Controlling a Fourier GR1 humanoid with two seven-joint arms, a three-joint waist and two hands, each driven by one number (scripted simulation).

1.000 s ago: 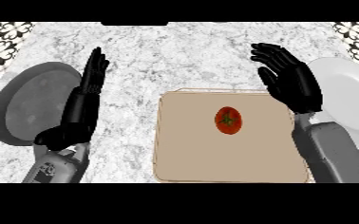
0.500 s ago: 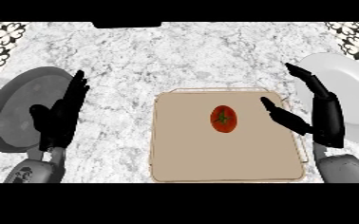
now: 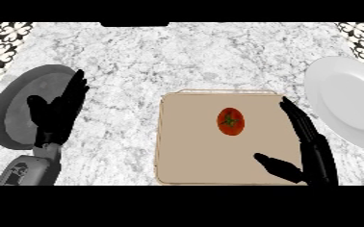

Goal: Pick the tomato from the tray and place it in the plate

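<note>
- Table (image 3: 185,62): white and grey marbled top, carrying every item below.
- Tray (image 3: 192,158): flat, tan, roughly square, set right of centre on the table.
- Tomato (image 3: 230,121): red with a green stem mark, lying on the tray in its upper middle part; nothing touches it.
- Plate (image 3: 341,101): white, round, at the right edge of the view, partly cut off by the frame; it sits just beside the tray's right side and holds nothing.
- Grey disc (image 3: 28,101): round, dark grey, at the left edge of the table, well apart from the tray.
- Right hand (image 3: 309,149): black, over the tray's lower right corner, fingers (image 3: 295,118) straight and pointing up the view, thumb (image 3: 277,165) spread out to the left; wide open and holding nothing. The tomato lies near it, down and to the left of its fingertips.
- Left hand (image 3: 57,113): black, at the left, overlapping the grey disc's right rim, fingers straight and upward, resting open, holding nothing.
</note>
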